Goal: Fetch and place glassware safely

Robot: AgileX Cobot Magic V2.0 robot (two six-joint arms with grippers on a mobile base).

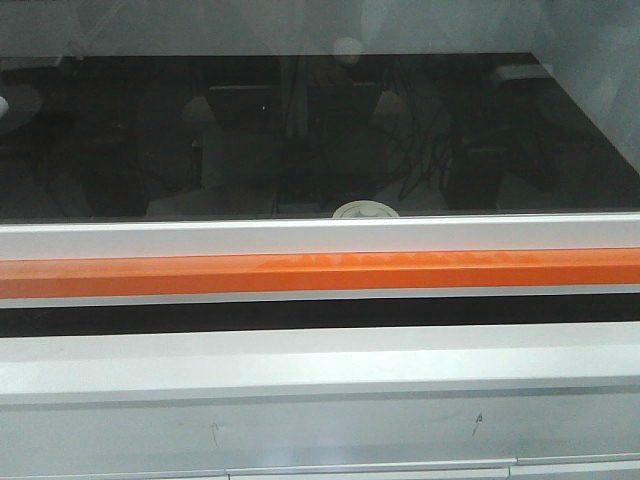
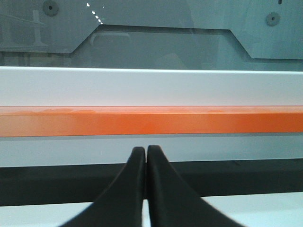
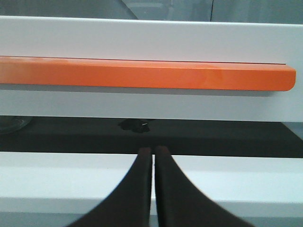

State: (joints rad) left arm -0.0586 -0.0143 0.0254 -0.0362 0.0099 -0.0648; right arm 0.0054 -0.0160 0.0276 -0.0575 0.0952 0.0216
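Only the round off-white lid of the glassware (image 1: 365,210) shows in the front view, behind the dark glass pane and just above the pane's lower white frame. The jar body is hidden. Neither gripper appears in that view. In the left wrist view my left gripper (image 2: 145,149) is shut and empty, its black fingertips pressed together just below the orange bar (image 2: 151,120). My right gripper (image 3: 153,150) is also shut and empty, pointing at a dark gap under the same orange bar (image 3: 142,74).
A white cabinet front (image 1: 320,370) fills the lower front view, with the dark reflective glass pane (image 1: 300,130) above the orange bar (image 1: 320,272). The bar's right end (image 3: 289,78) shows in the right wrist view. A faint clear object (image 3: 12,124) sits at the left of the gap.
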